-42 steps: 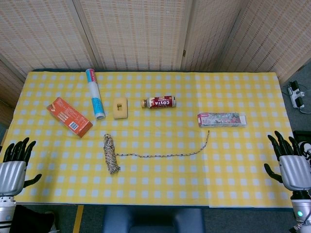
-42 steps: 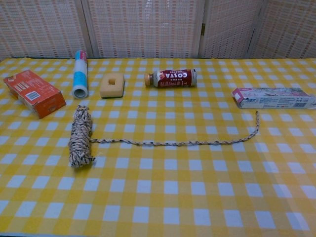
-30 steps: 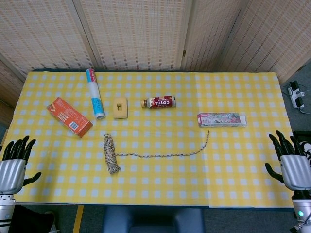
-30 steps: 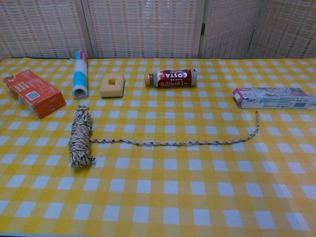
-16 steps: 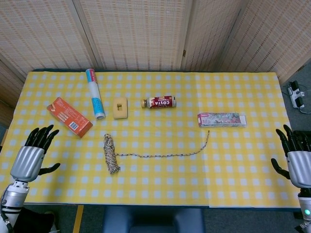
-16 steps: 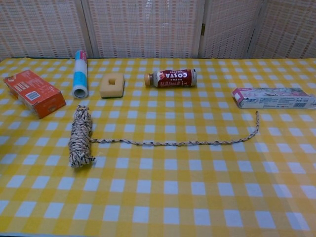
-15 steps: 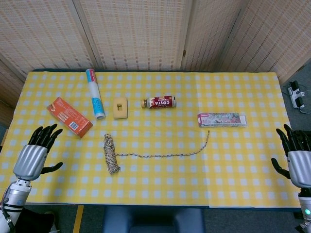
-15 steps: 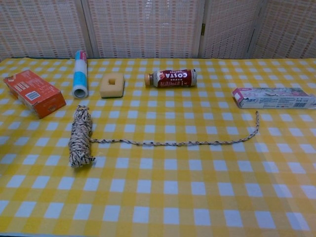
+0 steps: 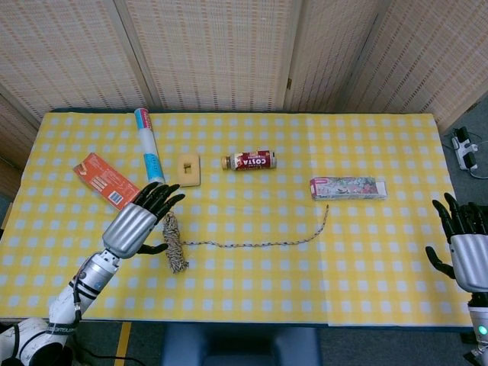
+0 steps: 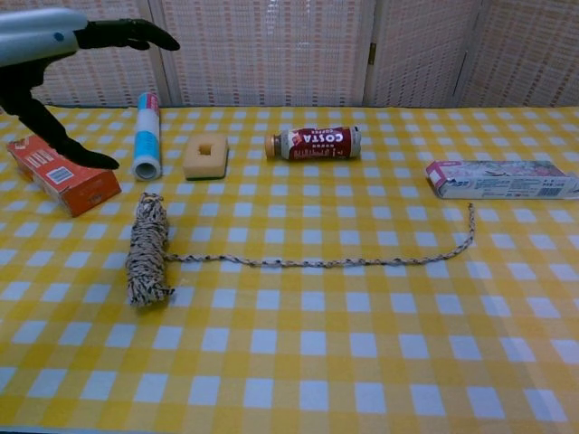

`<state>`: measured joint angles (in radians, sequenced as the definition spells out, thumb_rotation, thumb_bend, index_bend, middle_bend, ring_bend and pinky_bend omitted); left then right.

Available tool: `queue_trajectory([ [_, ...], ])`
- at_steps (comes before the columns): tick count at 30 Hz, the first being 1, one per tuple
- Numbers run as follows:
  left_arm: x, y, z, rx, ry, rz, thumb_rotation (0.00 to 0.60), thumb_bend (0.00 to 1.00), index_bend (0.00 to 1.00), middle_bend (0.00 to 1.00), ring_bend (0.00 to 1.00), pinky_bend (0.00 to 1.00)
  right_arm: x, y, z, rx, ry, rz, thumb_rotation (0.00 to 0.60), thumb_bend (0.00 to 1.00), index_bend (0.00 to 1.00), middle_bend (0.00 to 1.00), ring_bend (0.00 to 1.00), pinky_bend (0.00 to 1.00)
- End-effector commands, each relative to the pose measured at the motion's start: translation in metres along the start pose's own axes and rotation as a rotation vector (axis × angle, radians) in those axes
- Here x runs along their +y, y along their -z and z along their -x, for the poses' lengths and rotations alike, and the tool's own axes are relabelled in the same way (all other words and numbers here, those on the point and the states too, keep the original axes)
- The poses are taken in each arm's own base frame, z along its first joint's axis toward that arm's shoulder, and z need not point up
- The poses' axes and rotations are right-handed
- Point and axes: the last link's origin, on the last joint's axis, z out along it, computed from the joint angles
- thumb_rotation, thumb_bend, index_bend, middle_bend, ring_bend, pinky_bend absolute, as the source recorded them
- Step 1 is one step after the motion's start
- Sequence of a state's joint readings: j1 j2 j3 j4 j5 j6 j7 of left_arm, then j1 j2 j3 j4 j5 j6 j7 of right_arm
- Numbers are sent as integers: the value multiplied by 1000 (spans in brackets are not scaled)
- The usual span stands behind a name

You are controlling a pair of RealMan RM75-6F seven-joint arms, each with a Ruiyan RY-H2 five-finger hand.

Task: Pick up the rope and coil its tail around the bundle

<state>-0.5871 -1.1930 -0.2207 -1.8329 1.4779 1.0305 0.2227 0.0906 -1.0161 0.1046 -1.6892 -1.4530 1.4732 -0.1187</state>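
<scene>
Inspecting the worktop, I find the task barely begun. The rope lies flat on the yellow checked cloth, its wound bundle at the left and its tail running out to the right, then bending up to end just short of the long flat box. Nothing about the tail is coiled; it lies loose and almost straight.

My left robot hand hangs over the cloth just left of the bundle's upper end, fingers spread apart and holding nothing. From the head view it seems to overlap the bundle's top, but the chest view shows it well above the table near the orange box, so I judge it is not touching the rope; the exact height I cannot fix. My right robot hand sits off the right edge of the worktop, fingers likewise apart and empty, well away from the tail.

Other items present: a rolled tube, a sponge block and a coffee bottle, all behind the rope and clear of it.

Outstanding: grasp the bundle, lift it, take the tail, wind it round. All steps remain.
</scene>
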Motion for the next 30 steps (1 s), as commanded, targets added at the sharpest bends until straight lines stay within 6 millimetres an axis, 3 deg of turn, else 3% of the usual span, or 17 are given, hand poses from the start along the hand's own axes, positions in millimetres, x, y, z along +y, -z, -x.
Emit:
queue_trajectory([
  [1, 19, -25, 12, -37, -13, 40, 600, 167, 109, 64, 89, 44, 0, 1, 0, -1, 1, 0, 600, 349, 0, 19, 137, 0],
  [8, 47, -54, 46, -95, -58, 61, 600, 167, 90, 64, 71, 30, -1, 3, 1, -6, -13, 1, 600, 349, 0, 19, 136, 0],
  [18, 64, -68, 88, -141, -144, -5, 600, 167, 61, 40, 40, 11, -1, 4, 4, -16, -24, -1, 600, 349, 0, 19, 136, 0],
  [23, 62, -67, 108, -161, -205, -43, 600, 168, 49, 30, 33, 10, -1, 3, 7, -25, -31, 0, 600, 349, 0, 19, 136, 0],
  [30, 41, -54, 125, -183, -255, -151, 600, 167, 26, 17, 25, 9, 1, 4, 8, -28, -39, 1, 600, 349, 0, 19, 136, 0],
])
